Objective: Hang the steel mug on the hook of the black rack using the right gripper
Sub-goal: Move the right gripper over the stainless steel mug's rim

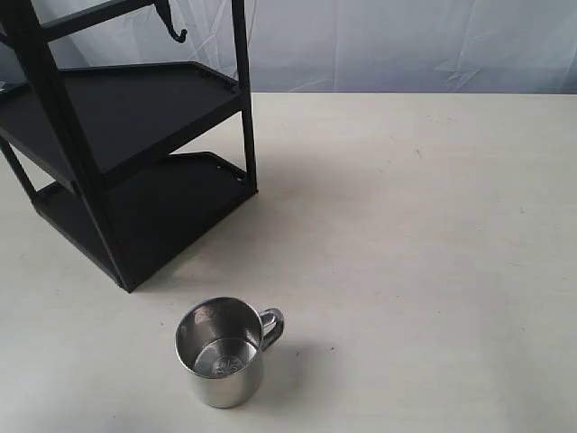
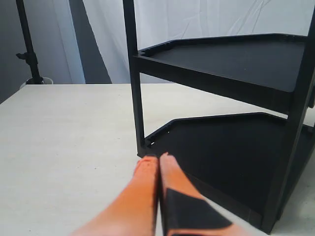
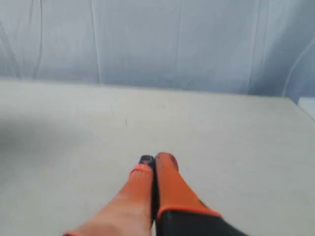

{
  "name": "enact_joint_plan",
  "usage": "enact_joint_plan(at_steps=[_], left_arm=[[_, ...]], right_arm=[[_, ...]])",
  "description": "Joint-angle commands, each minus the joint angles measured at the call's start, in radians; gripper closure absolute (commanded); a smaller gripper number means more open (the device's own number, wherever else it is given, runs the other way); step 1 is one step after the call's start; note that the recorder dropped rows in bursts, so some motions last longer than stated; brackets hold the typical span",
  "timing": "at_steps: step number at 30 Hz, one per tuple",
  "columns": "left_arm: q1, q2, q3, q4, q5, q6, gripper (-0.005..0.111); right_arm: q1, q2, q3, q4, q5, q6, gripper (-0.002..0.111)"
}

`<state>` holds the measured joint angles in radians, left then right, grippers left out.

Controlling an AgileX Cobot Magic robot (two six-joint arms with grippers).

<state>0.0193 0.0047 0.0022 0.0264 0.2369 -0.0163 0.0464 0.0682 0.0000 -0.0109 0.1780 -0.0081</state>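
Note:
The steel mug (image 1: 222,350) stands upright near the front of the cream table, mouth up, its loop handle turned to the right. Behind it to the left rises the black rack (image 1: 117,153), with a curved hook (image 1: 174,27) hanging from its top bar. Neither arm shows in the exterior view. In the right wrist view my right gripper (image 3: 154,161) is shut, orange fingers pressed together over bare table, with no mug in sight. My left gripper (image 2: 157,158) is shut too, its tips close to the corner post of the black rack (image 2: 221,98).
A pale wrinkled curtain (image 1: 406,41) closes off the back of the table. A dark stand pole (image 2: 27,42) rises beyond the table in the left wrist view. The cream table (image 1: 433,253) stretches to the right of the mug and rack.

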Motion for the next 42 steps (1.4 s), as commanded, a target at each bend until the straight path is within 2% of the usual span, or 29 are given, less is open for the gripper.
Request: enact_joint_plan(at_steps=[1, 2, 3, 4, 5, 7, 8, 10, 11, 12, 13, 14, 16, 19, 22, 26, 35, 39, 42], left_arm=[[-0.001, -0.005, -0.002, 0.001, -0.006, 0.0, 0.105], [-0.001, -0.005, -0.002, 0.001, -0.006, 0.0, 0.105], [-0.001, -0.005, -0.002, 0.001, -0.006, 0.0, 0.105], [-0.001, -0.005, -0.002, 0.001, -0.006, 0.0, 0.105], [-0.001, -0.005, -0.002, 0.001, -0.006, 0.0, 0.105], [-0.001, -0.005, -0.002, 0.001, -0.006, 0.0, 0.105], [-0.001, -0.005, -0.002, 0.001, -0.006, 0.0, 0.105], [-0.001, -0.005, -0.002, 0.001, -0.006, 0.0, 0.105], [-0.001, -0.005, -0.002, 0.001, -0.006, 0.0, 0.105], [-0.001, -0.005, -0.002, 0.001, -0.006, 0.0, 0.105], [-0.001, -0.005, -0.002, 0.001, -0.006, 0.0, 0.105], [-0.001, -0.005, -0.002, 0.001, -0.006, 0.0, 0.105], [-0.001, -0.005, -0.002, 0.001, -0.006, 0.0, 0.105], [-0.001, -0.005, -0.002, 0.001, -0.006, 0.0, 0.105], [-0.001, -0.005, -0.002, 0.001, -0.006, 0.0, 0.105], [-0.001, -0.005, -0.002, 0.001, -0.006, 0.0, 0.105], [-0.001, -0.005, -0.002, 0.001, -0.006, 0.0, 0.105], [-0.001, -0.005, -0.002, 0.001, -0.006, 0.0, 0.105], [-0.001, -0.005, -0.002, 0.001, -0.006, 0.0, 0.105]], right_arm=[[-0.005, -0.006, 0.0, 0.29, -0.371, 0.177, 0.109], [-0.005, -0.006, 0.0, 0.44, -0.516, 0.267, 0.109], [-0.005, -0.006, 0.0, 0.489, -0.56, 0.323, 0.109], [-0.005, -0.006, 0.0, 0.557, -0.59, 0.554, 0.109], [-0.005, -0.006, 0.0, 0.547, -0.592, 0.735, 0.109], [-0.005, -0.004, 0.0, 0.474, -0.575, 0.833, 0.109], [-0.005, -0.004, 0.0, 0.422, -0.526, 0.912, 0.109], [-0.004, 0.024, -0.105, 0.267, -0.303, 0.955, 0.109], [-0.004, 0.071, -0.189, 0.155, -0.129, 0.938, 0.109], [-0.004, 0.116, -0.263, 0.089, -0.034, 0.91, 0.109], [-0.004, 0.194, -0.385, 0.026, 0.131, 0.779, 0.109], [-0.004, 0.251, -0.442, 0.029, 0.194, 0.682, 0.109], [-0.004, 0.375, -0.585, 0.124, 0.328, 0.383, 0.109], [-0.004, 0.559, -0.77, 0.411, 0.517, -0.051, 0.109], [-0.004, 0.745, -0.916, 0.626, 0.724, -0.294, 0.109], [0.057, 0.945, -1.004, 0.663, 0.83, -0.366, 0.109], [0.478, 1.264, -1.013, 0.632, 0.78, -0.354, 0.109], [0.601, 1.393, -1.013, 0.557, 0.741, -0.282, 0.109], [0.649, 1.483, -1.013, 0.527, 0.699, -0.272, 0.109]])
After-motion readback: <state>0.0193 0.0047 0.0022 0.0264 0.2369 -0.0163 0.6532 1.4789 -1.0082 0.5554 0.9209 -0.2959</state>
